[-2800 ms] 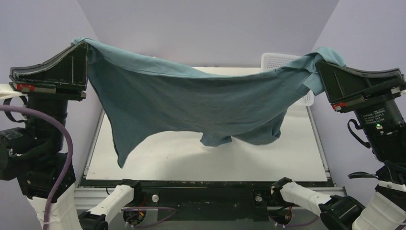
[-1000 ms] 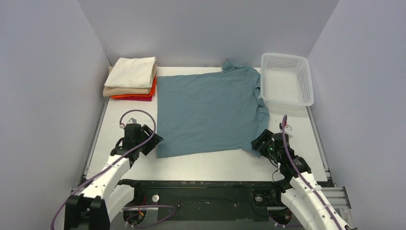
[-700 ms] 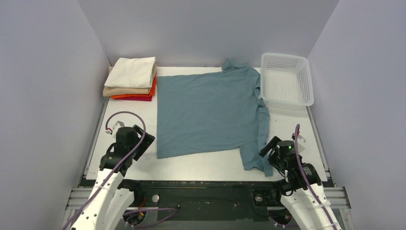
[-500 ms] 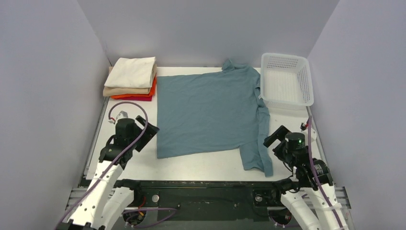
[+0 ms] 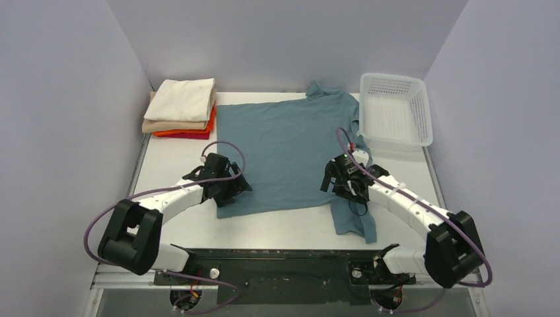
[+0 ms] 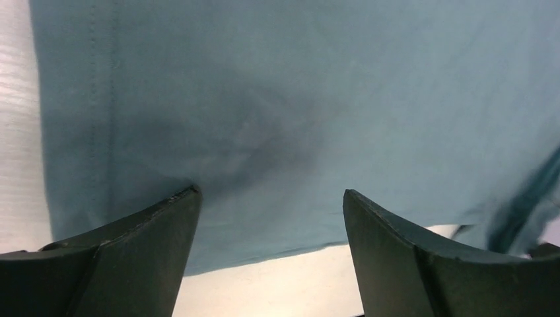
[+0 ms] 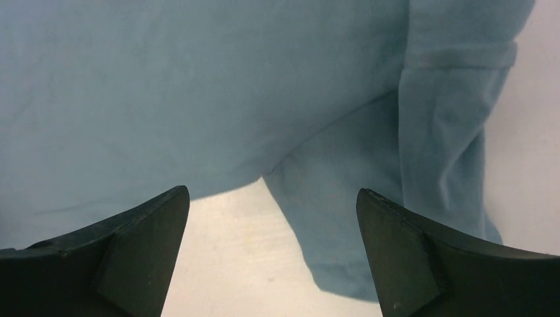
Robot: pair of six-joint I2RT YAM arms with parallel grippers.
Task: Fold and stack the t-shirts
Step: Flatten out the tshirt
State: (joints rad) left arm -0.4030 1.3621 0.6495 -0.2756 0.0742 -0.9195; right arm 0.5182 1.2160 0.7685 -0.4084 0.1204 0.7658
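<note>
— Teal-blue t-shirt (image 5: 284,145): where is it laid, and what else is set on the table (image 5: 158,162)?

— It is spread flat across the middle of the table, hem to the left and shoulders to the right, just beside the white basket (image 5: 393,78). A stack of folded t-shirts (image 5: 181,109), cream on top of tan, orange and red, is placed at the far left, just beside the shirt's far hem corner.

— How are the grippers held?

— Both are lowered over the shirt's near edge with jaws spread wide, and nothing is pinched. The left gripper (image 5: 232,193) is positioned above the near hem corner. The right gripper (image 5: 340,181) is positioned where the near sleeve (image 5: 353,221) is joined to the body. Whether the cloth is touched cannot be told.

— How should this step be done well?

— A lengthwise fold is probably being prepared. Both layers of cloth should be caught at each grasp, close to the edge, and the hem stitching (image 6: 99,119) can be used as a guide on the left. The two grasps should be closed together and raised evenly, so that the edge is kept taut. The rumpled sleeve should be carried inward with the fold, or a lump may be trapped.
</note>
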